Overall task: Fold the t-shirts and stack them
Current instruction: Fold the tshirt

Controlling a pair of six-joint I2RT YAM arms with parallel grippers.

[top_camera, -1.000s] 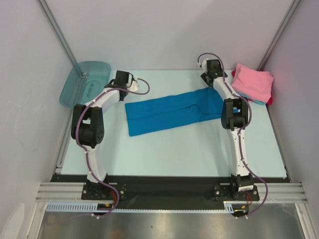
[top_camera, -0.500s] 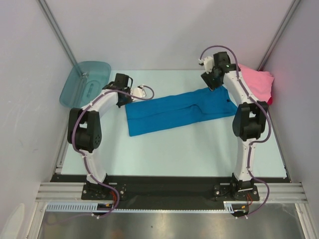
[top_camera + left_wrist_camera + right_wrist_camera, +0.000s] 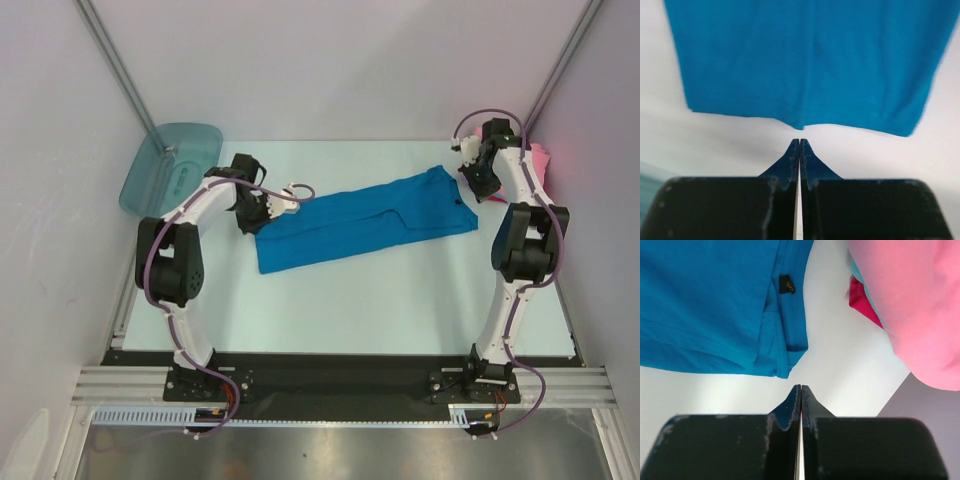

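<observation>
right gripper (image 3: 474, 180) has swung off the blue t-shirt (image 3: 360, 220) toward the far right, and its jaws are now pinched together on nothing, just off the collar corner. left gripper (image 3: 262, 208) sits closed and empty at the left hem, so one arm flanks each end, likely for a cross fold. one blue shirt lies mid-table as a long strip. one stack waits far right: pink t-shirt (image 3: 910, 305) on top, red edge (image 3: 863, 302) and light blue edge (image 3: 856, 271) beneath. one teal tub (image 3: 170, 165) stands far left.

Left tool (image 3: 799, 145) and right tool (image 3: 801, 389) far forward, both closed tight and empty.
</observation>
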